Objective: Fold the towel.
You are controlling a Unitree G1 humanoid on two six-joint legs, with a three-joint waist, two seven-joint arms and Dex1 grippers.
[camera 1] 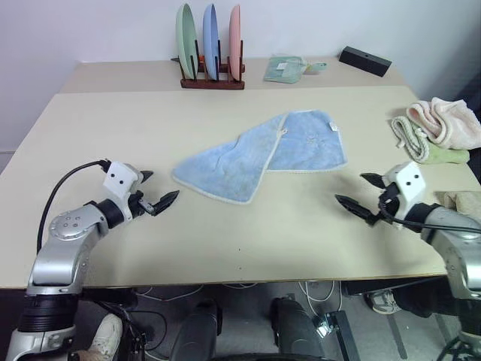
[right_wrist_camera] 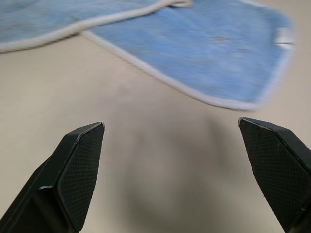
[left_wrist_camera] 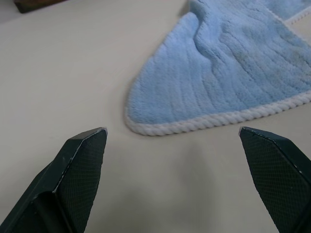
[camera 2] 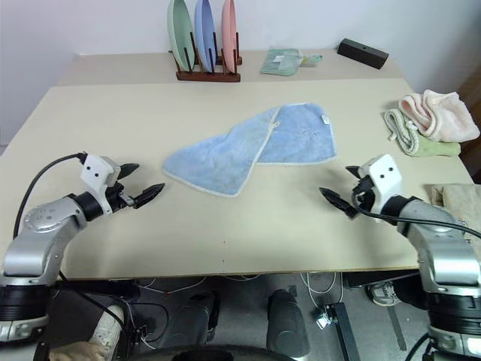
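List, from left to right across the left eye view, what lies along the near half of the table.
left gripper → towel → right gripper

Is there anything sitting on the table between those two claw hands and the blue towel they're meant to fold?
Nothing visible. Bare table lies between the open left gripper and the towel, and likewise for the open right gripper. The plate rack and pink-and-cream bundle sit off to the sides.
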